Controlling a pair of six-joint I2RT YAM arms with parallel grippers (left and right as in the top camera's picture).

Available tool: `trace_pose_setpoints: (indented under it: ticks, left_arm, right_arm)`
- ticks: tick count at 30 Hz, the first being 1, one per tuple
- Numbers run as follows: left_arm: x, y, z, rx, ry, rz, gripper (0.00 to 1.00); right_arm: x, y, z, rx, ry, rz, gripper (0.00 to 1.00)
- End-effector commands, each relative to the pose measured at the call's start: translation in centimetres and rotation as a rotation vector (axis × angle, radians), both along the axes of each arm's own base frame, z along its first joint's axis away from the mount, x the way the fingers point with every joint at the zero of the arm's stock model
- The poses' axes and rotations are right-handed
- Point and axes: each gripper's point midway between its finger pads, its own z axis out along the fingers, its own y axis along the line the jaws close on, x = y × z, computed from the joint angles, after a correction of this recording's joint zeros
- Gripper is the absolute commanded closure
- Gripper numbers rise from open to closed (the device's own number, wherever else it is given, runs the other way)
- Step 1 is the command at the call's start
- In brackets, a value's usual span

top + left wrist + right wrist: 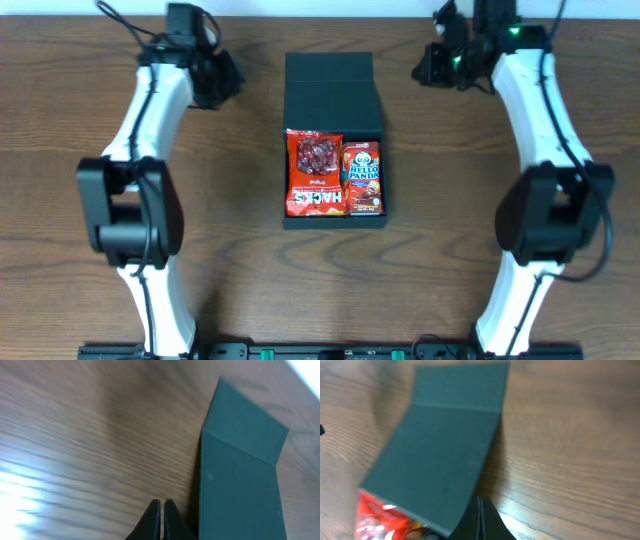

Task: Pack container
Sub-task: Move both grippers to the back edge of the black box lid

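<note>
left end effector (161, 506) closed, right end effector (480, 504) closed, both empty

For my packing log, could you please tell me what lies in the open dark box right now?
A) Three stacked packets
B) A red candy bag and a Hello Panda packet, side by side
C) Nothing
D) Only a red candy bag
B: the overhead view shows the container with its lid folded back, holding a red Hacks bag beside a Hello Panda packet.
</note>
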Motion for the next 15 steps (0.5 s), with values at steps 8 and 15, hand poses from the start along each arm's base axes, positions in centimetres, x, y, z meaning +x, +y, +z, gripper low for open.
trace_pose_setpoints:
  ticks: [8, 15]
  left_arm:
    - [-0.3, -2.9, -4.0, -0.133, 0.148, 0.103, 0.94]
    - [-1.4, -4.7, -6.9, -0.192, 0.255, 0.120, 0.94]
  right_arm:
    - [-0.4, 2.2, -9.7, 0.148, 0.228, -0.004, 0.98]
    - [-1.2, 3.1, -12.3, 0.253, 0.305, 0.016, 0.99]
